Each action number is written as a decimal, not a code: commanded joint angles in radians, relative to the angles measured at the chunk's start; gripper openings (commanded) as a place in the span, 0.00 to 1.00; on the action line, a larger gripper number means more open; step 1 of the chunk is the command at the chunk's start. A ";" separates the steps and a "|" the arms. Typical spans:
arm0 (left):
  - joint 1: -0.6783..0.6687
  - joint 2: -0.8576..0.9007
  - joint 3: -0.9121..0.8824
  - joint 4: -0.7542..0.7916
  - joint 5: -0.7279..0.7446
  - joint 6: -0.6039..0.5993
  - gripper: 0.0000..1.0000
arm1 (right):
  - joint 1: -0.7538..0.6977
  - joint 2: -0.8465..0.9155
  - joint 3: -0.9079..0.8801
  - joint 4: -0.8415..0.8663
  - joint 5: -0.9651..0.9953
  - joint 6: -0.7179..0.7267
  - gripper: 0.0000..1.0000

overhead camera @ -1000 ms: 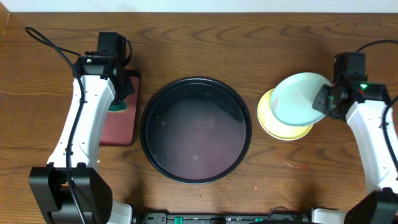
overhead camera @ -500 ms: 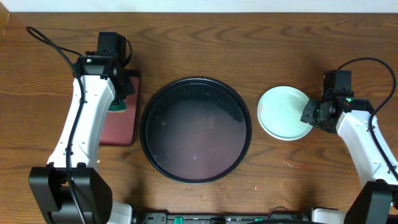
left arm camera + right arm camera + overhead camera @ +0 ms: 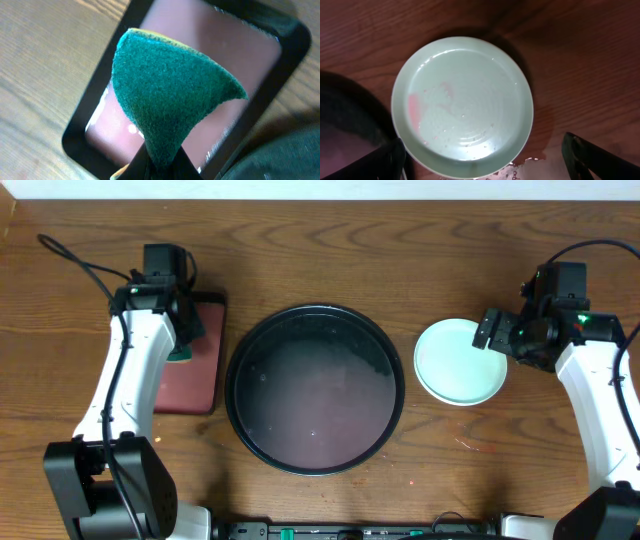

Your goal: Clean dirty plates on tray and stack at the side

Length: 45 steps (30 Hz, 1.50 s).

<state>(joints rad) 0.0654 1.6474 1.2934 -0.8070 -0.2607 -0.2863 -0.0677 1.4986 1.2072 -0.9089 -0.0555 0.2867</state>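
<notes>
A pale mint-green plate [image 3: 458, 360] lies flat on top of a stack to the right of the black tray [image 3: 236, 350]; a paler rim shows beneath it. The plate [image 3: 462, 102] is wet, with a faint pink smear at its left. My right gripper [image 3: 505, 340] hovers over the plate's right edge, open. Its fingers [image 3: 587, 155] stand wide on either side of the plate, touching nothing. My left gripper [image 3: 182, 342] is shut on a green sponge [image 3: 167, 92] above the dark red tray [image 3: 227, 47]. No plate lies on the black tray.
The dark red rectangular tray [image 3: 190, 385] sits left of the black tray. Water drops lie on the wood [image 3: 530, 167] beside the plate stack. Cables trail behind both arms.
The right gripper laid the tilted mint plate flat on the stack, let go and opened wide. The left arm shifted slightly left with the sponge.
</notes>
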 commanded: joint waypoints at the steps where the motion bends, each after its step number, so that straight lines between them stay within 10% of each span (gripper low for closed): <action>1: 0.026 -0.001 -0.043 0.058 -0.009 0.023 0.07 | 0.005 -0.003 0.026 -0.018 -0.032 -0.023 0.98; 17: 0.032 0.128 -0.211 0.377 0.051 0.020 0.08 | 0.025 -0.110 0.026 -0.029 -0.092 -0.036 0.99; 27: 0.032 0.087 -0.137 0.267 0.090 0.020 0.69 | 0.037 -0.275 0.026 -0.027 -0.092 -0.053 0.99; 45: 0.032 -0.193 -0.039 0.023 0.328 0.020 0.74 | 0.037 -0.801 0.027 -0.060 0.109 -0.056 0.99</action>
<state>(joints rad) 0.0956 1.4513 1.2446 -0.7815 0.0498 -0.2649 -0.0349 0.7544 1.2175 -0.9680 -0.0113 0.2440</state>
